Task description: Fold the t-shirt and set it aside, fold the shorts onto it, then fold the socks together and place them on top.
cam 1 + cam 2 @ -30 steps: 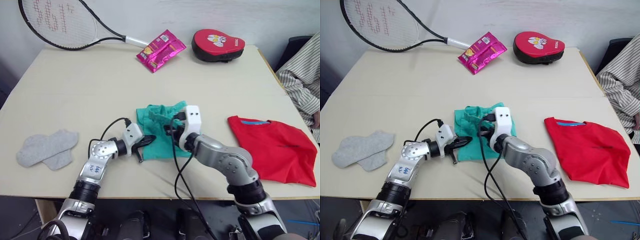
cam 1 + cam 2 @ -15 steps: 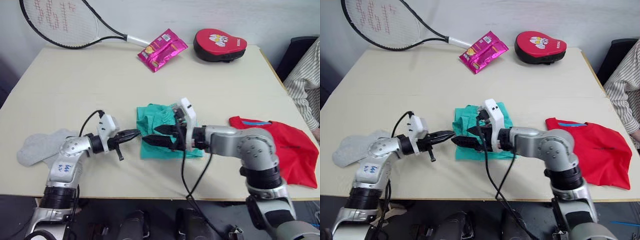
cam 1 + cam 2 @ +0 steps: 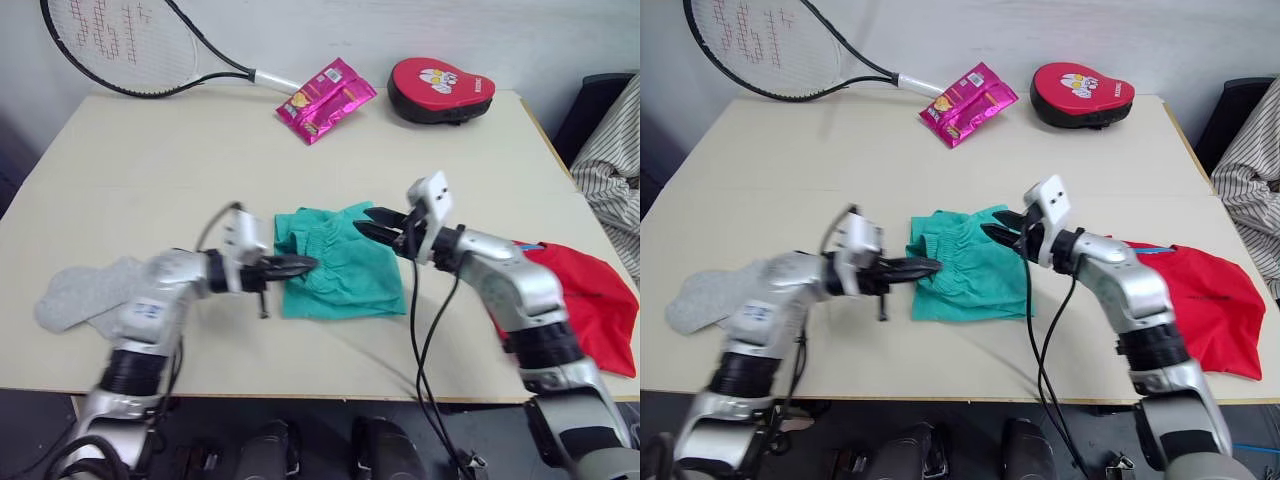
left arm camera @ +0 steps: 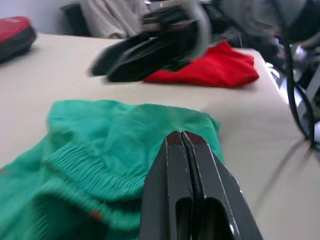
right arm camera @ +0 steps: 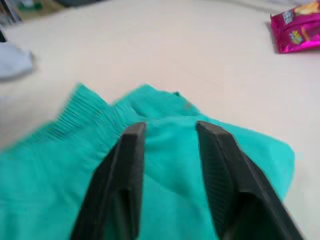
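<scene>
The teal shorts (image 3: 345,268) lie crumpled at the middle of the table, waistband to the left. My left gripper (image 3: 308,264) is shut, its tips at the shorts' left edge over the waistband (image 4: 75,165), with nothing seen between them. My right gripper (image 3: 362,220) is open well above the shorts' far right corner, and its fingers (image 5: 131,150) straddle bare teal cloth. The red t-shirt (image 3: 592,300) lies folded near the table's right edge. The grey socks (image 3: 80,295) lie side by side at the left.
A tennis racket (image 3: 130,45), a pink snack packet (image 3: 325,98) and a red padded mitt (image 3: 438,88) lie along the far edge. A person in a striped shirt (image 3: 615,160) sits beyond the right edge. Black cables hang from my right arm.
My right gripper has pulled back to the right, from across the shorts to their far right corner. My left gripper has risen at the shorts' left edge. The shorts lie about as wide as before.
</scene>
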